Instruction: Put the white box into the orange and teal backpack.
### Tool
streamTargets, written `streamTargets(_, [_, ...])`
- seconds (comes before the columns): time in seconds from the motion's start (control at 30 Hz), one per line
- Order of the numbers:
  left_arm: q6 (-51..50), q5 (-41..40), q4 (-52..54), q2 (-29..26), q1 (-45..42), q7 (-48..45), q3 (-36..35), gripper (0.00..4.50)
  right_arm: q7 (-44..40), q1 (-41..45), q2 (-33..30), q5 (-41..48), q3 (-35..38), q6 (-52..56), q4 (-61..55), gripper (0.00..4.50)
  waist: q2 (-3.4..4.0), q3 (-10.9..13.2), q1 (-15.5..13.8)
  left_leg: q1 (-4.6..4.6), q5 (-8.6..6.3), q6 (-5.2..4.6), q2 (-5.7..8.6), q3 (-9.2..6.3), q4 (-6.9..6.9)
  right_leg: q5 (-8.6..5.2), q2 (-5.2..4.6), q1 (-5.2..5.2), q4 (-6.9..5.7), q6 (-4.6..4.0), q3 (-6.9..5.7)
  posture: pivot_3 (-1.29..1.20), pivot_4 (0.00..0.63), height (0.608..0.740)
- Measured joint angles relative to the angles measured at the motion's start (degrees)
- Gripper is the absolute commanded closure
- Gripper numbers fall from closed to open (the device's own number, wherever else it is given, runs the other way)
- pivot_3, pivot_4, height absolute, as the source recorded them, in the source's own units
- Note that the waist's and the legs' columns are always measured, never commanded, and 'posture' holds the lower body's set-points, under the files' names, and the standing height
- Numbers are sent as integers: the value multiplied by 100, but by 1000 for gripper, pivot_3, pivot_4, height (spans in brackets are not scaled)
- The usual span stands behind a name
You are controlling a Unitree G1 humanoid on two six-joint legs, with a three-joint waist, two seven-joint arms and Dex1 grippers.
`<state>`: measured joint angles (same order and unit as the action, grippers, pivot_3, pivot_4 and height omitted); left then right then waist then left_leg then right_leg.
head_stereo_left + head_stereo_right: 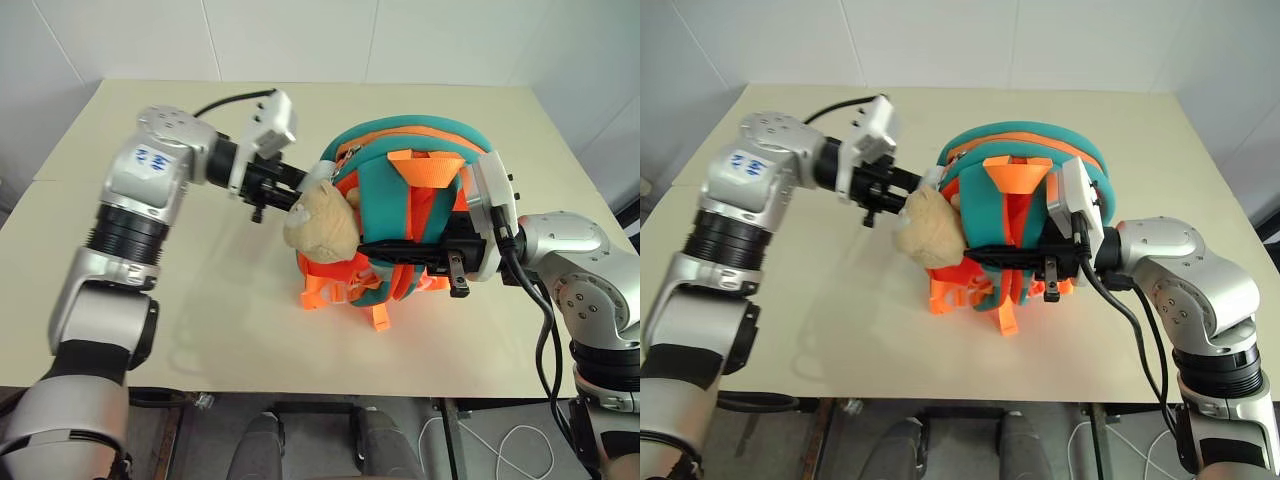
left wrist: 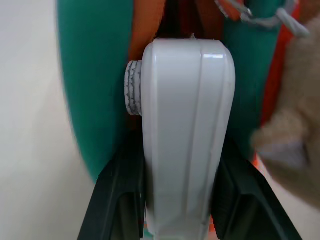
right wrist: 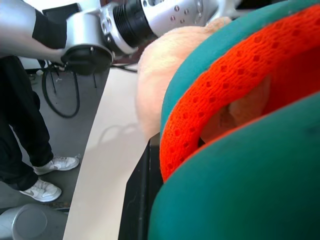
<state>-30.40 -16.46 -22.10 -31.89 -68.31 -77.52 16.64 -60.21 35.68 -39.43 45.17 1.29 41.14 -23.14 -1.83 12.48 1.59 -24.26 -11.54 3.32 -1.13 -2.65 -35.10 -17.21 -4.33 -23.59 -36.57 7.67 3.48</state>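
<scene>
Centrally on the cream surface [image 1: 150, 330] stands the orange and teal backpack [image 1: 400, 150], upright, its straps facing the camera and a tan plush bear [image 1: 320, 222] hanging at its nine o'clock side. From nine o'clock the left tool [image 1: 292, 190] reaches in level toward the bag's upper edge, just above the bear. In the left wrist view its two black fingers [image 2: 117, 200] clamp the white box [image 2: 187, 135] between them, part-way open to the width of the case; the box stands on its narrow edge, its rounded far end against the teal rim and the dark gap of the bag's mouth. The box is thus at the opening, held, not yet inside. From three o'clock the right tool [image 1: 375, 247] stretches across the front of the backpack, its fingers closed together on an orange-and-teal strap, at the pack's mid-height. A person's dark trousers and white shoes [image 3: 45, 190] stand beyond the surface's edge.
</scene>
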Motion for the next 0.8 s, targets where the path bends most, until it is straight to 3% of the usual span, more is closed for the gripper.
streamTargets(0.03, [-34, 52, 54, 6, 50, 10, 24, 3253, 8, -1, 17, 2, -37, 0, -5, 4500, 0, 0, 13, 0, 0, 0, 0, 0, 0, 0, 0, -1, 0, 0, 2, 0, 150, 740])
streamTargets(0.27, [-384, 134, 360, -257, 88, -89, 21, 1119, 92, -1, 20, 2, -46, 1, -3, 4500, 1, 0, 38, 5, 0, 0, -3, 0, 2, -1, 6, -2, -8, -3, 4, 0, 150, 740])
streamTargets(0.4, [-534, 97, 723, -824, 129, -299, -136, 29, 102, 7, 33, 1, -57, 1, 7, 4500, 2, 0, 49, 6, 0, 0, -5, 0, 4, -2, 8, -3, -9, -4, 4, 0, 150, 740])
streamTargets(0.67, [-699, -202, 1183, -1944, 646, -738, -809, 29, 115, 59, 62, -19, -87, -2, 75, 4500, 1, 0, 34, 5, 0, 0, -7, 0, 3, -3, 8, -2, -8, -6, 3, 0, 150, 740])
streamTargets(0.8, [-1180, -845, 1979, -2214, 1207, -750, -1459, 29, 102, 89, 75, -72, -97, -9, 109, 4500, 1, 1, 21, 4, 0, 0, -8, 0, 3, -3, 7, -1, -4, -6, 3, 0, 150, 740])
